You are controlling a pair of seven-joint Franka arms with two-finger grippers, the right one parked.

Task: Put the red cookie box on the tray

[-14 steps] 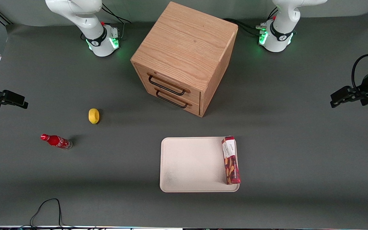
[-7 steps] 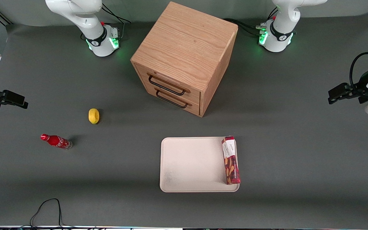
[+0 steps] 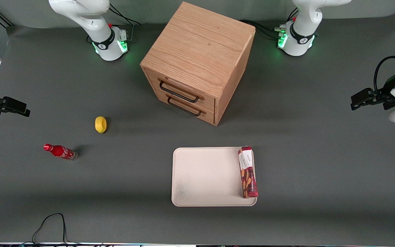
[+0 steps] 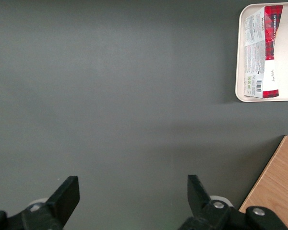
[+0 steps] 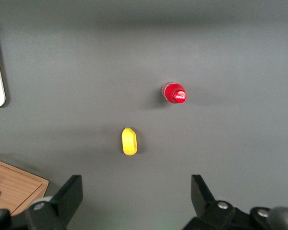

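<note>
The red cookie box [image 3: 248, 172] lies flat on the tray [image 3: 204, 176], along the short edge that faces the working arm's end of the surface [image 3: 321, 171], its length running with that edge and its end with the white panel pointing toward the wooden drawer cabinet [image 3: 197, 61]. The tool [image 3: 357, 102] hangs above bare surface at the working arm's end, well apart from the tray and the box, and farther from the front camera than both. Its two black fingers [image 4: 65, 194] stand wide apart with nothing between them; under them is only grey surface.

In the left wrist view the red cookie box [image 4: 262, 50] and a corner of the tray [image 4: 240, 93] show well away from the tool [image 4: 133, 191], with an edge of the cabinet [image 4: 276, 191] nearer to it.

Toward the parked arm's end, far from the tool, a yellow lemon [image 3: 100, 124] and a small red soda bottle [image 3: 60, 151] rest on the surface, the bottle nearer the front camera than the lemon.
</note>
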